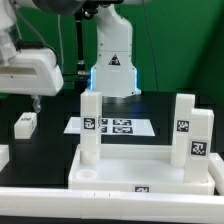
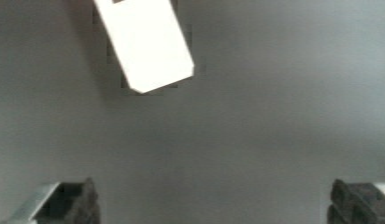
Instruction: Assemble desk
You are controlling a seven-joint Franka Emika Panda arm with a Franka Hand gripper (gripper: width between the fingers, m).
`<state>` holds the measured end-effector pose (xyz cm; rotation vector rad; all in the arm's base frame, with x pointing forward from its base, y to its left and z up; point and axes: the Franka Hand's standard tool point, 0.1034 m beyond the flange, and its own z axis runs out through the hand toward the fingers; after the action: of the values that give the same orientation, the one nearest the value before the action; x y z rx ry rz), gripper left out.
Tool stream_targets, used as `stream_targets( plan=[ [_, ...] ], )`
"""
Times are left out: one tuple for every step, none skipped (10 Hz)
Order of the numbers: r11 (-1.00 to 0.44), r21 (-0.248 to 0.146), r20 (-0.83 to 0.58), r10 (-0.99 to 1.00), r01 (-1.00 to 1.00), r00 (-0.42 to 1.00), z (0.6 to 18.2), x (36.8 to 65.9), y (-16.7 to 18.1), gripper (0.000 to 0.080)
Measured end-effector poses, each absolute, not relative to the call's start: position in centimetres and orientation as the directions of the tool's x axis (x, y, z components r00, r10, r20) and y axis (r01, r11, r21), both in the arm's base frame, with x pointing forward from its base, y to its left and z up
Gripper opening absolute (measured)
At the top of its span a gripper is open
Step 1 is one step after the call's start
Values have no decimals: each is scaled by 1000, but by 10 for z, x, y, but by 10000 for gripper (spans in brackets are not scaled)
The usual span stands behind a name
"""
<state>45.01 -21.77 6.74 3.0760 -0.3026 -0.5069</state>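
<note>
The desk's white rimmed panel (image 1: 140, 172) lies at the front of the black table. Three white square legs stand upright on it, one at the exterior view's left (image 1: 91, 128) and two at its right (image 1: 185, 122) (image 1: 201, 146). A short tagged white leg (image 1: 26, 123) lies loose on the table at the left. My gripper (image 1: 34, 103) hangs above and just behind that leg. In the wrist view my gripper (image 2: 214, 205) is open, with only bare dark table between its fingertips (image 2: 64, 205). A white oblong part (image 2: 144, 45) lies well ahead of the fingers, untouched.
The marker board (image 1: 112, 126) lies flat at the table's middle, in front of the arm's white base (image 1: 112, 62). Another white piece (image 1: 3, 156) pokes in at the left edge. A green backdrop closes the rear.
</note>
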Motion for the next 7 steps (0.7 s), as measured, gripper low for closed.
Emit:
stream_targets(
  plan=[
    [-991, 67, -322, -133, -118, 937, 65, 450, -217, 649],
    [-994, 88, -323, -93, -68, 942, 63, 452, -216, 649],
    [-994, 98, -318, -74, -45, 945, 62, 454, -214, 649],
    [-995, 91, -337, -77, -49, 938, 62, 452, -212, 649],
    [-995, 92, -335, -77, -49, 939, 62, 452, -213, 649],
    [-996, 72, -391, -82, -59, 917, 63, 445, -210, 649],
    [-996, 53, -467, -86, -69, 880, 66, 443, -213, 649]
  ],
)
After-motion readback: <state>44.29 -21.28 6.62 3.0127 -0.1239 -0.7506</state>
